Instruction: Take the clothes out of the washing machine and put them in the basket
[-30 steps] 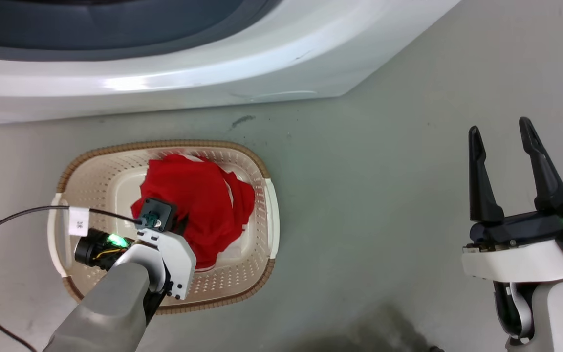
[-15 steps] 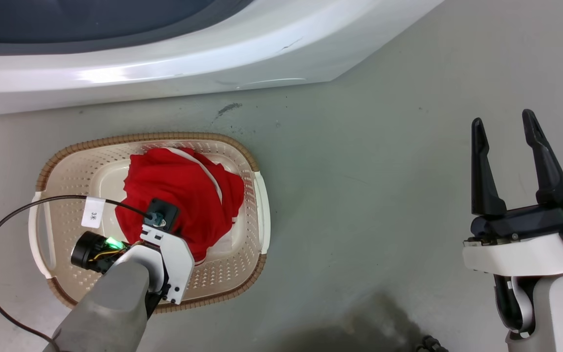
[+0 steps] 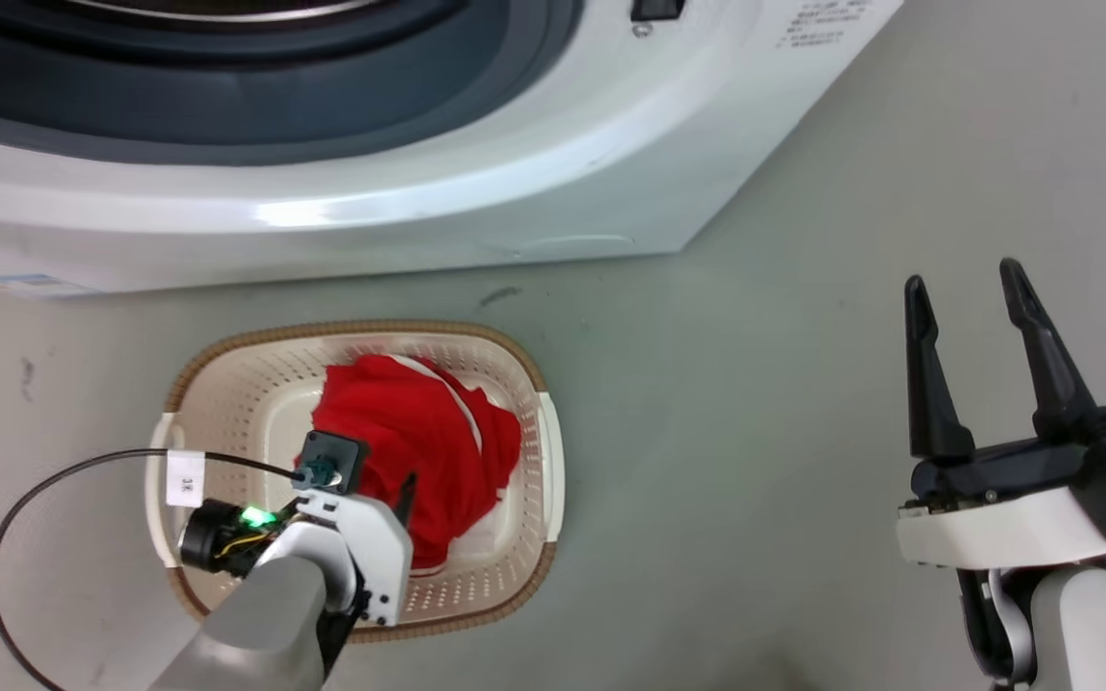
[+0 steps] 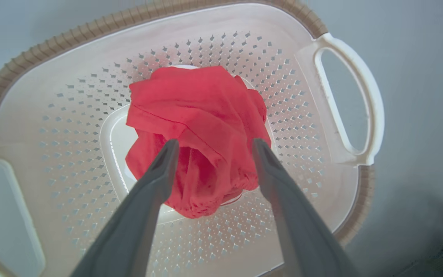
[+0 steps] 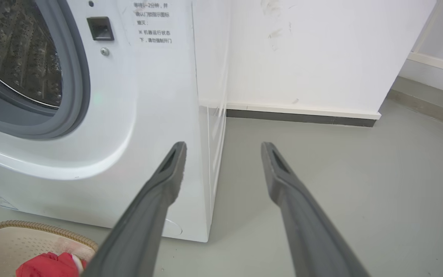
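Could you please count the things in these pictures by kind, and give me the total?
Washing machine: 1
Basket: 1
Heap of red clothes: 1, single garments cannot be told apart
Grippers: 2, left gripper and right gripper, both open
Total: 5

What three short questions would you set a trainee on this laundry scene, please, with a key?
1. True or false: the clothes lie inside the basket.
2. Which hand hangs over the basket?
3. The right hand is: A) shut on the clothes; B) open and empty; C) shut on the basket's rim.

Key:
1. True.
2. The left hand, fingers apart.
3. B.
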Motion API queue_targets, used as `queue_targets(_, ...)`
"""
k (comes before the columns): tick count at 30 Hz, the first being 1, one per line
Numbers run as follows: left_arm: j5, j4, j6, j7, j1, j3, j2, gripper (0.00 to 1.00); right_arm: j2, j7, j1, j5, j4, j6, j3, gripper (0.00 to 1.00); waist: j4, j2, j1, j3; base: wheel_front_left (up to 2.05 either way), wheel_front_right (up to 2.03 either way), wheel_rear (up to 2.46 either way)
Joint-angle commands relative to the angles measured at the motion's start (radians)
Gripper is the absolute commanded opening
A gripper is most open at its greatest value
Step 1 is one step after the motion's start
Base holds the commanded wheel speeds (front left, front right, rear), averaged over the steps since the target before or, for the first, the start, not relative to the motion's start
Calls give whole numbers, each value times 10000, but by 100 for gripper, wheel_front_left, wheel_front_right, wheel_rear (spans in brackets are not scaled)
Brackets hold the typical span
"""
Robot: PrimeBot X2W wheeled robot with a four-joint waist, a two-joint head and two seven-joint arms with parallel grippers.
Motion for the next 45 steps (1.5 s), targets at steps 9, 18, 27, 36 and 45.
queue_targets(9, 799, -3500, 881, -52, 1476, 1699, 457, 100, 8, -19, 698, -208, 140, -11, 20, 100, 836, -1, 0, -1598, 0, 0, 0)
queue_targets(18, 2171, -6482, 1311, -54, 3327, 3783, 306, 100, 10, -19, 1345, -244, 197, -11, -45, 100, 1308, -1, 0, -2575, 0, 0, 0)
queue_targets(27, 3500, -9128, 1318, -55, 4979, 6071, -491, 100, 10, -19, 1813, -125, 278, -12, -133, 100, 1505, -1, 0, -3494, 0, 0, 0)
queue_targets(36, 4808, -11241, 1098, -56, 6548, 7978, -1288, 100, 8, -19, 2324, 67, 168, -11, -184, 100, 1478, -1, 0, -4342, 0, 0, 0)
queue_targets(45, 5338, -11931, 849, -56, 7431, 8379, -1456, 100, 10, -19, 2850, 156, 165, -11, -261, 100, 1420, -1, 0, -4992, 0, 0, 0)
